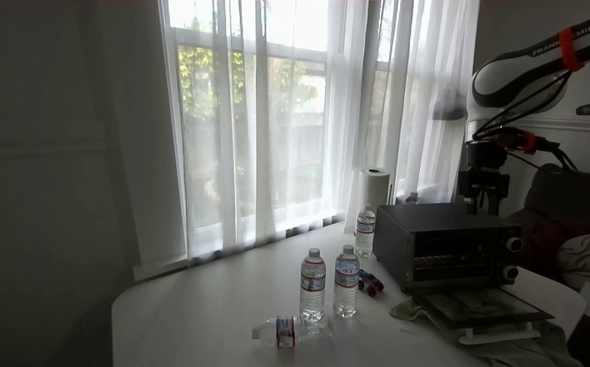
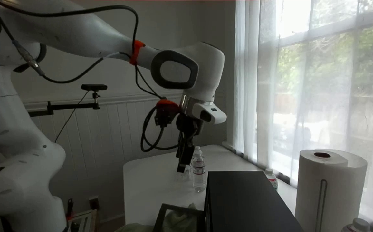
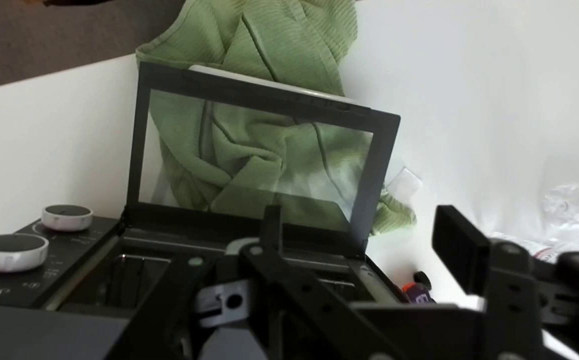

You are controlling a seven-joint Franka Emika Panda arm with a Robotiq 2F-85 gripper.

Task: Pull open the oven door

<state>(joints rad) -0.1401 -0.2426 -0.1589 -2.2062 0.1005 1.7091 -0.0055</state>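
Observation:
The oven door (image 1: 481, 306) of the black toaster oven (image 1: 435, 219) hangs open, folded down and outward from its bottom edge. Its white handle (image 1: 501, 335) is at the outer edge. In the wrist view the door's dark frame (image 3: 269, 91) surrounds the glass, with a green towel (image 3: 289, 35) visible beneath. In an exterior view part of the door frame (image 2: 183, 209) shows beside the oven body (image 2: 247, 199). My gripper (image 3: 359, 222) is open and empty, its fingers wide apart above the oven. It shows in both exterior views (image 1: 482, 205) (image 2: 182, 167), apart from the door.
Three upright water bottles (image 1: 313, 285) (image 1: 346, 283) and one lying bottle (image 1: 286, 331) are on the white table (image 1: 198, 316). A toy car (image 1: 370, 283) sits beside the oven. A paper towel roll (image 2: 328, 183) and another bottle (image 1: 365, 232) stand near the window.

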